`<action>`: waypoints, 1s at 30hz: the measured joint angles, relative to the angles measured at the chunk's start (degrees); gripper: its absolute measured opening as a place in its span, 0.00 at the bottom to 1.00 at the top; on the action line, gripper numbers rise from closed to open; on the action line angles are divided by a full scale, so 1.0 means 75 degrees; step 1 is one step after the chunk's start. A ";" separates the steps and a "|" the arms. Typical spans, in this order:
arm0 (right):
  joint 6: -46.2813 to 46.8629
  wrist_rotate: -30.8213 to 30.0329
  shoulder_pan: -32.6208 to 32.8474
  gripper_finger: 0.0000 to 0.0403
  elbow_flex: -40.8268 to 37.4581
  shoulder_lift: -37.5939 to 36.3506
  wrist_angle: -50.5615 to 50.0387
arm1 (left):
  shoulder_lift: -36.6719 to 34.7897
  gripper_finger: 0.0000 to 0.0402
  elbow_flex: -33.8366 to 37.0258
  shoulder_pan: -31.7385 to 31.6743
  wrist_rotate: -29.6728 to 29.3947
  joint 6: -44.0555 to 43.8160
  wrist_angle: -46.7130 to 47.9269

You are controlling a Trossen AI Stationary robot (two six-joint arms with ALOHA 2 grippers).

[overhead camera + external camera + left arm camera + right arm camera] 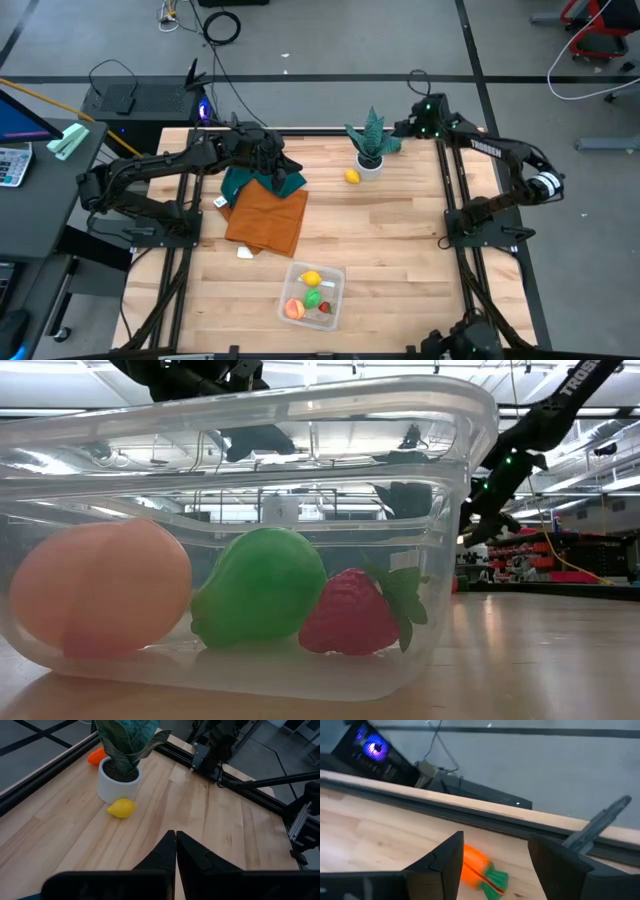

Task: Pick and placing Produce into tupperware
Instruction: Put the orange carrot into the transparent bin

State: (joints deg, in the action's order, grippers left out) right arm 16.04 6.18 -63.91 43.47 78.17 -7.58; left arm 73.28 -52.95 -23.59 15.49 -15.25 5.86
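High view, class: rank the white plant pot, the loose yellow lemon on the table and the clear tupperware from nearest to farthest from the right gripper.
Measured from the right gripper at the table's far edge:
1. White plant pot, just beside the gripper, toward the left arm.
2. Loose lemon, on the bare wood just past the pot.
3. Tupperware, far off at the table's near edge.

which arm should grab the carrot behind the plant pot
Right. The right gripper hangs open right over the carrot, which lies between its fingers. The left gripper is shut, on the other side of the plant pot, nearer the lemon.
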 joint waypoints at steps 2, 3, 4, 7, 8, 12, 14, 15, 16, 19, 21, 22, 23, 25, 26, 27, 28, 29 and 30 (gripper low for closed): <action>-0.0199 0.0415 -0.0208 0.47 0.0381 0.0015 -0.0418 | 0.0000 0.03 0.0000 0.0000 0.0000 0.0001 0.0001; -0.0275 0.0589 -0.0301 0.47 0.0580 0.0058 -0.0642 | 0.0000 0.03 0.0000 0.0000 0.0000 0.0000 -0.0001; -0.0341 0.0719 -0.0391 0.47 0.0795 0.0136 -0.0930 | 0.0000 0.03 0.0000 0.0000 0.0000 0.0005 -0.0001; -0.0475 0.0833 -0.0550 0.47 0.1394 0.0446 -0.1777 | 0.0000 0.04 0.0000 0.0000 0.0000 0.0118 -0.0001; -0.0530 0.0858 -0.0575 0.47 0.1582 0.0562 -0.1987 | 0.0000 0.05 0.0000 0.0000 0.0000 0.0117 -0.0001; -0.0687 0.1054 -0.0512 0.47 0.2313 0.1174 -0.2696 | 0.0000 0.06 0.0000 0.0000 0.0000 0.0121 0.0001; -0.0765 0.1081 -0.0438 0.47 0.2713 0.1562 -0.3111 | 0.0000 0.06 0.0000 0.0000 0.0000 0.0117 -0.0001; -0.0828 0.1092 -0.0400 0.47 0.2924 0.1771 -0.3314 | 0.0003 0.05 0.0000 0.0000 0.0000 0.0119 -0.0001; -0.0911 0.1101 -0.0368 0.47 0.3109 0.1973 -0.3541 | 0.0000 0.05 0.0000 0.0000 0.0000 0.0117 -0.0001; -0.1125 0.1121 -0.0249 0.47 0.3549 0.2505 -0.4034 | 0.0000 0.03 0.0000 0.0002 0.0001 0.0083 -0.0001; -0.1207 0.1121 -0.0182 0.47 0.3687 0.2705 -0.4107 | 0.0000 0.03 0.0000 0.0003 0.0000 0.0082 -0.0001; -0.1217 0.1137 -0.0150 0.47 0.3717 0.2766 -0.4112 | 0.0000 0.03 0.0000 0.0003 0.0001 0.0078 -0.0001; -0.1229 0.1162 -0.0134 0.47 0.3727 0.2803 -0.4124 | 0.0000 0.03 0.0000 0.0003 0.0000 0.0066 -0.0001; -0.1231 0.1174 -0.0091 0.47 0.3729 0.2865 -0.4180 | 0.0000 0.04 0.0000 0.0003 0.0000 0.0064 0.0002; -0.1231 0.1174 -0.0088 0.47 0.3729 0.2888 -0.4245 | 0.0000 0.05 0.0000 0.0003 0.0000 0.0061 0.0002; -0.1231 0.1176 -0.0083 0.47 0.3729 0.2911 -0.4334 | 0.0000 0.05 0.0000 0.0003 0.0000 0.0061 0.0002; -0.1228 0.1176 -0.0083 0.47 0.3729 0.2934 -0.4396 | 0.0002 0.06 0.0000 0.0003 0.0000 0.0061 0.0003; -0.1215 0.1176 -0.0086 0.47 0.3729 0.2957 -0.4463 | 0.0000 0.06 0.0000 0.0003 0.0000 0.0061 0.0002; -0.1213 0.1176 -0.0086 0.47 0.3729 0.2982 -0.4548 | 0.0002 0.06 0.0000 0.0003 0.0000 0.0061 0.0004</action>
State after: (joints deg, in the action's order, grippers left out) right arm 6.94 15.00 -64.55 71.44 100.54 -41.69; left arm 73.29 -52.95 -23.57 15.49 -14.79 5.88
